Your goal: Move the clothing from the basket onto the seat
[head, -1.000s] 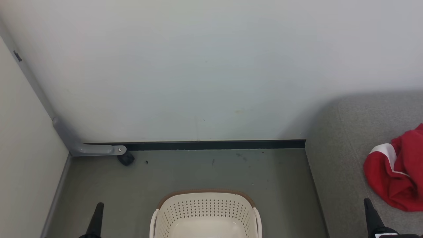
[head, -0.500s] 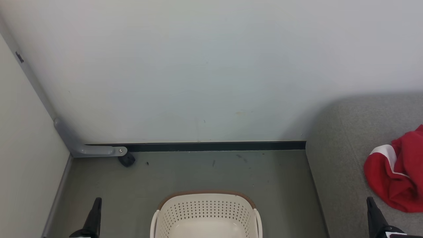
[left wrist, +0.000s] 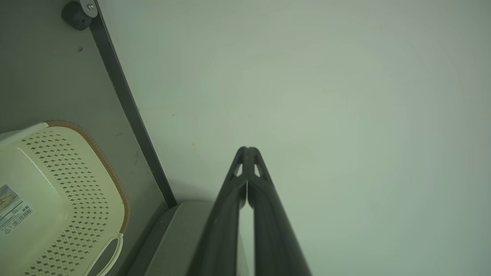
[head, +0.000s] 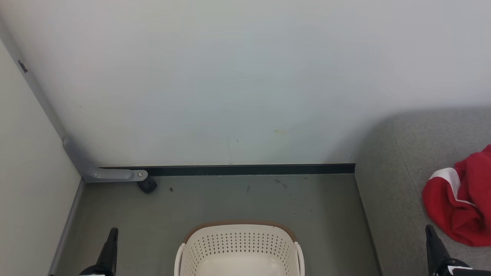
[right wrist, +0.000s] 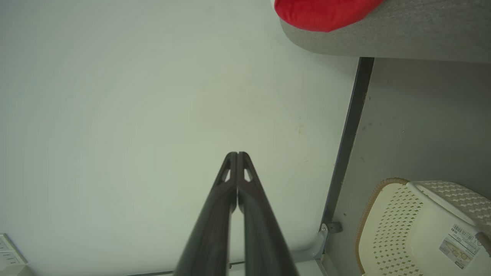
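At about seven o'clock in the head view the left gripper [head: 113,231] stood with its tip up towards the wall [head: 238,76]. Its own wrist view showed the two fingers pressed together at the left gripper's tip [left wrist: 248,150] with nothing between them. That looked like a rest pose rather than a reach, since it was aimed at bare wall and not into the basket.

At six o'clock the basket [head: 239,223] sat upright on the floor [head: 245,199], between the two arms and near the dark skirting strip [head: 245,169]. That would put it within easy reach of either one. What showed of its inside was bare plastic. The left wrist view gave only a sticker [left wrist: 13,212] on the basket's bottom [left wrist: 73,184], so it was probably emptied.

At four o'clock the clothing [head: 458,207] lay crumpled on the seat [head: 395,184], in from that cushion's left edge, red with a white stripe. It rested as a loose heap, the way cloth falls when let go. Whether the heap held both garments could not be told.

At five o'clock the right gripper [head: 429,227] rose just beside the heap, apart from it. Its wrist view showed the right gripper's fingers closed tip to tip [right wrist: 237,154] and empty, which suited a job that looked finished
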